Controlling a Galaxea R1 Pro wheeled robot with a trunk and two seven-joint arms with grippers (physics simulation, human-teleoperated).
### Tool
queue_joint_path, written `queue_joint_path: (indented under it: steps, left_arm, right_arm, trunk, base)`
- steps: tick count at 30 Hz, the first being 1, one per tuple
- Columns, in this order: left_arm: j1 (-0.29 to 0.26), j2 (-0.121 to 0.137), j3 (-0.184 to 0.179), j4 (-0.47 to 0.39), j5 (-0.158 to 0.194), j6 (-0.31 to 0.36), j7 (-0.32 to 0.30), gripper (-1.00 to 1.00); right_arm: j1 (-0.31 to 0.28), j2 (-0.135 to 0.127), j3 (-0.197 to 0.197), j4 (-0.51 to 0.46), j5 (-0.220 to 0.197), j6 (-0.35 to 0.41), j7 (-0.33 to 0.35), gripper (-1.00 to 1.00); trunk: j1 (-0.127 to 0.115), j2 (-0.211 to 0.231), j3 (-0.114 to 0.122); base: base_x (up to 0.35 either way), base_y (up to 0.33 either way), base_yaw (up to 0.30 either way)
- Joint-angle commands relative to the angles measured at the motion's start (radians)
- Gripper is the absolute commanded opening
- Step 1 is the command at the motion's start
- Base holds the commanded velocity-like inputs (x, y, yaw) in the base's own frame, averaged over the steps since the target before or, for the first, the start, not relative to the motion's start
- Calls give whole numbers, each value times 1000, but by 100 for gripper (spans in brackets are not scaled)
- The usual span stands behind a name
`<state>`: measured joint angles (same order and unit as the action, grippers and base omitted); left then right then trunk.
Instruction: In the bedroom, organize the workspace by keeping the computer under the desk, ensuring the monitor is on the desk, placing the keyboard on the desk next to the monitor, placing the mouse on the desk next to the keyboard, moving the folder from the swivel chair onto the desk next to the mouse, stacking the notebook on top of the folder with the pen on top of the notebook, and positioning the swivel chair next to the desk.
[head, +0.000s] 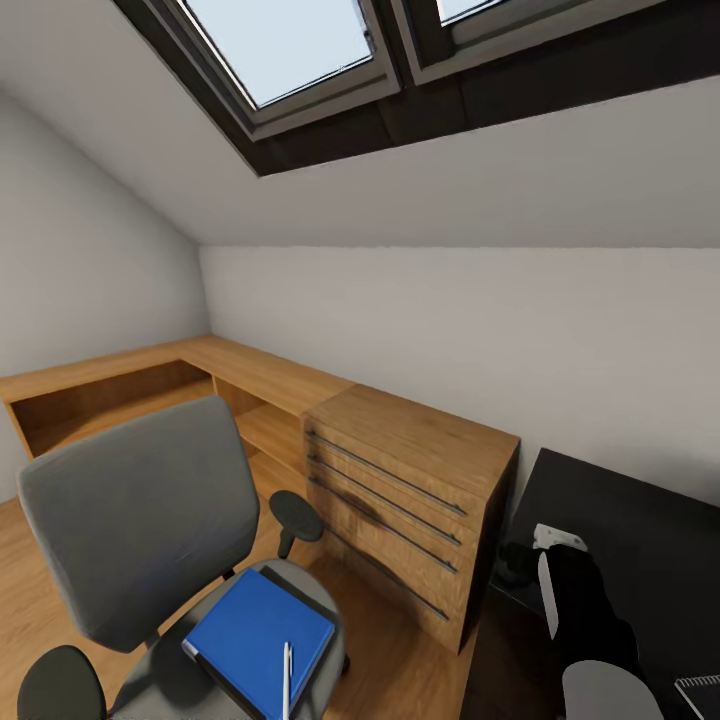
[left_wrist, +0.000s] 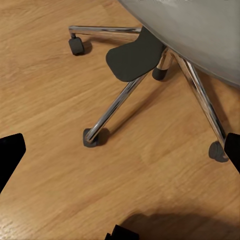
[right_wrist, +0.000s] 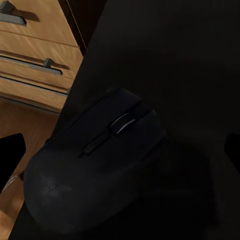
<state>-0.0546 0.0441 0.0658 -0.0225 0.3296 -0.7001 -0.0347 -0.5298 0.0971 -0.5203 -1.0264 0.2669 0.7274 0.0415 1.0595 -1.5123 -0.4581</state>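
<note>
Mouse (right_wrist: 97, 165): at desk (right_wrist: 190, 60) edge, directly below right gripper (right_wrist: 120, 150).
Right gripper: wide open, empty.
Left gripper (left_wrist: 120, 150): open, empty.

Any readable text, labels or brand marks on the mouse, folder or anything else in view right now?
None legible.
Mouse: plain dark shell, no logo visible.
Folder: plain blue cover, no label.
Pen: too thin to show any print.
Wooden drawer chest: handles only, no lettering.
</note>
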Motion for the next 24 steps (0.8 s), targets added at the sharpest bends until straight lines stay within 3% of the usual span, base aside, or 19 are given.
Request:
queue_joint_path:
  steps: [1,24]
  left_arm:
    - [-1,0,6,1,-1,-2,-4,100]
    - [-1,0,6,0,-2,-2,-5,100]
  right_arm:
    - [-1,1,-3,-1,6,4,4,100]
    - [-1,1,-3,-1,6,3,29,100]
  trunk:
    - [0,-1,-1]
    - [0,-1,-1]
  base:
    - [0,0,0]
    - [0,0,0]
